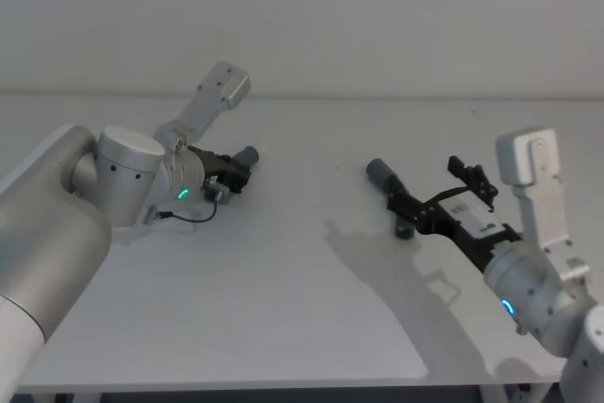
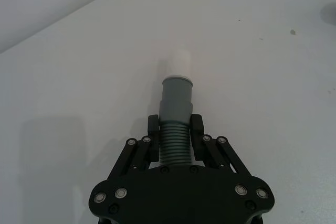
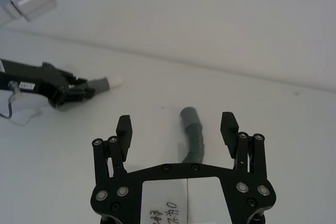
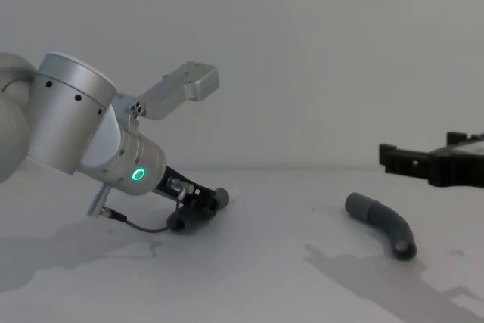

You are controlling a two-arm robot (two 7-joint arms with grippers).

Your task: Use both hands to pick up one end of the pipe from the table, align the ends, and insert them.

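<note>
My left gripper (image 1: 234, 173) (image 2: 175, 127) is shut on the ribbed middle of the short grey pipe piece (image 2: 175, 103), held low over the white table (image 1: 283, 309). The piece's whitish narrow end (image 2: 178, 62) points away from the fingers. The longer elbow-curved pipe piece (image 1: 384, 176) (image 4: 382, 222) lies on the table at the right, its wide grey collar (image 3: 189, 114) facing the far side. Above that piece my right gripper (image 1: 439, 197) (image 3: 177, 124) hangs open, one finger on either side of it and clear of it. The right wrist view also shows the left gripper (image 3: 73, 92) with its piece (image 3: 102, 83).
A thin black cable (image 1: 184, 218) loops on the table beside my left wrist. The wall (image 1: 377, 25) rises straight from the table's far edge. The near edge (image 1: 283, 387) runs along the bottom of the head view.
</note>
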